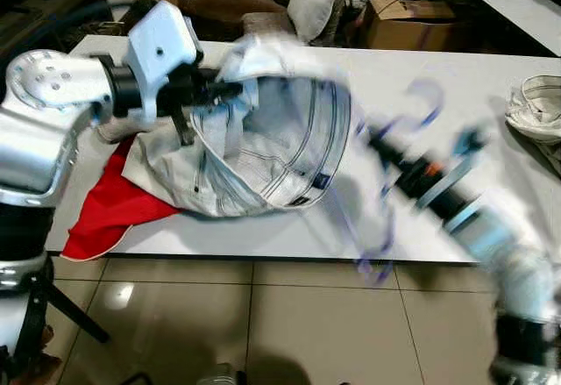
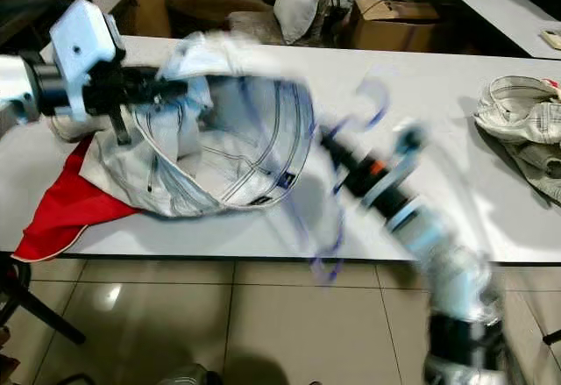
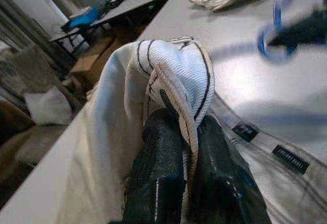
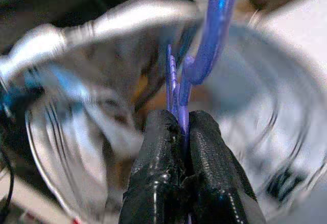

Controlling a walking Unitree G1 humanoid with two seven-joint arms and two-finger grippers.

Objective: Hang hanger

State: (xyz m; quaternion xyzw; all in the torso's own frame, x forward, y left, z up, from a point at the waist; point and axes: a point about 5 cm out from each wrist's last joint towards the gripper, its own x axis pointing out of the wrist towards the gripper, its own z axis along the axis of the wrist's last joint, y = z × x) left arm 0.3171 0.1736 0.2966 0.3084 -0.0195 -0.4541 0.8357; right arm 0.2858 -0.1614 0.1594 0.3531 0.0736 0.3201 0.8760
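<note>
Free: bare desk [image 1: 456, 78] between you and the far edge, right of centre | Blocked left: white garment [image 1: 263, 139] lifted open, red cloth [image 1: 114, 205] beneath | Far right: crumpled garment [image 1: 536, 109]

off-white woven cloth garment with dark stitching [image 1: 263, 139], translucent blue glossy plastic hanger [image 4: 204, 55], smooth matt white desk [image 1: 438, 78], red cloth [image 1: 114, 201], shiny beige tiled floor [image 1: 263, 324]

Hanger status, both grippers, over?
Left gripper clamped on white garment hem, holding it open above table. Right gripper pinching blue hanger, at garment opening, motion-blurred. Red cloth beneath, not obstructing.
</note>
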